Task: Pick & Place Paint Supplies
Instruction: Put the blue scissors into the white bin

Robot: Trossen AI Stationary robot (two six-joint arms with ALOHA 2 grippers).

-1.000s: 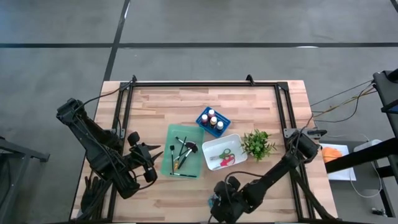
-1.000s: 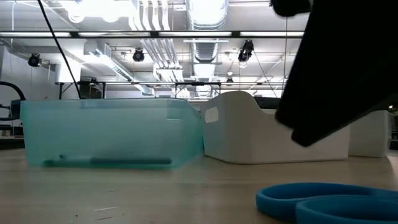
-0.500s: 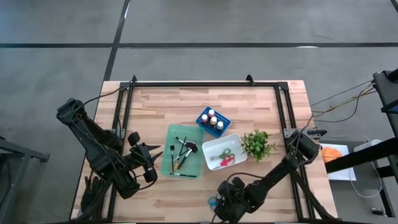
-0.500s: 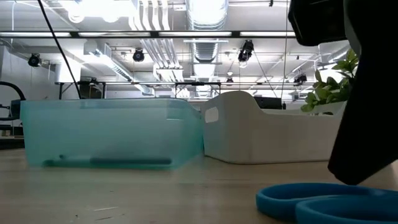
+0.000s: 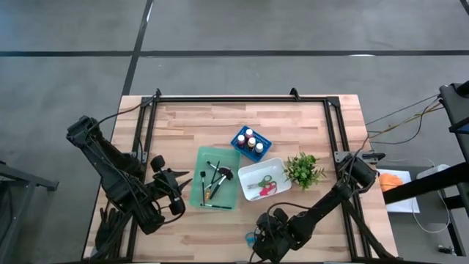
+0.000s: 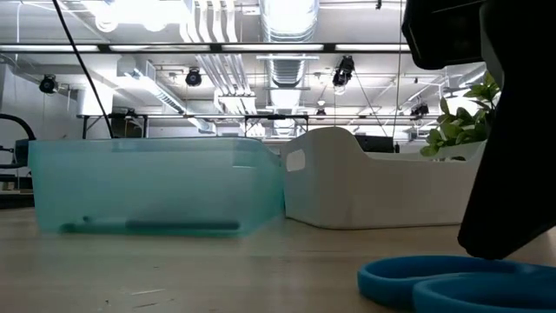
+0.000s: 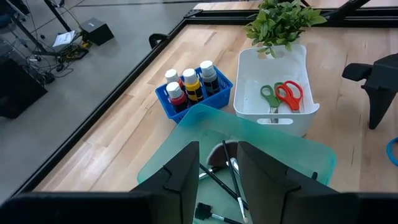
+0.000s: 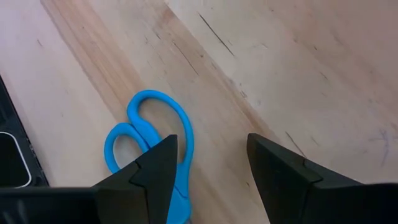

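Spread apart and holding nothing, the right gripper (image 8: pixel 208 180) hangs low over the pair of blue-handled scissors (image 8: pixel 152 146), which lie flat on the light wooden table (image 5: pixel 293 117) at its near edge, well apart from the translucent teal plastic tray (image 5: pixel 215 177) on the near right side of it. The left gripper (image 7: pixel 217 171) also has its dark fingers parted around nothing and waits just beside the teal tray on the tray's left, pointing at it. That tray holds several slim dark-handled brushes (image 5: pixel 213 178) lying crossed over one another. Just right of the tray sits a white plastic bin (image 7: pixel 275 121) with green-handled scissors (image 7: pixel 268 96) and red-handled scissors (image 7: pixel 288 94) lying side by side in it. Behind the tray, toward the far edge, a small blue mesh basket (image 5: pixel 241 133) holds small paint bottles with white caps (image 7: pixel 188 85), upright and packed together. A small leafy green plant (image 5: pixel 303 169) stands beyond the white bin, on the side away from the tray. Compared with a second ago, the right arm has shifted slightly down and to the right, and in the low view its dark bulk has moved aside so that the plant shows behind the white bin; over the last half second nothing visibly changes, and the left arm and every container stay where they were.
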